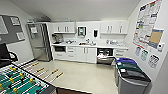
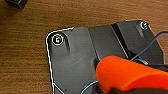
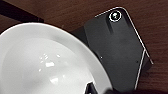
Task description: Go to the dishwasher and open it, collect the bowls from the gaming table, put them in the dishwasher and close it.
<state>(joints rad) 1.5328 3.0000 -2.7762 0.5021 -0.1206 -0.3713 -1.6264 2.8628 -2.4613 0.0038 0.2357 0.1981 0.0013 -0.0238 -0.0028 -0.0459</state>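
Note:
The dishwasher (image 1: 105, 56) stands open under the far counter, its steel door folded down and its dark racks showing. The gaming table (image 1: 17, 81), with its green pitch and yellow players, is close by at the lower left. In the right wrist view a white bowl (image 3: 47, 62) hangs large above the robot's dark plate and wood-look base top, with my right gripper (image 3: 93, 89) shut on its rim. In the left wrist view a rounded orange bowl (image 2: 125, 73) sits close to the camera in my left gripper (image 2: 120, 90), crossed by a thin blue cable.
Three lidded bins (image 1: 130, 73) line the right wall in front of the dishwasher. A steel fridge (image 1: 38, 42) stands at the far left, with white cabinets (image 1: 85, 53) and a sink counter between. Pale floor (image 1: 82, 75) stretches from here to the counter.

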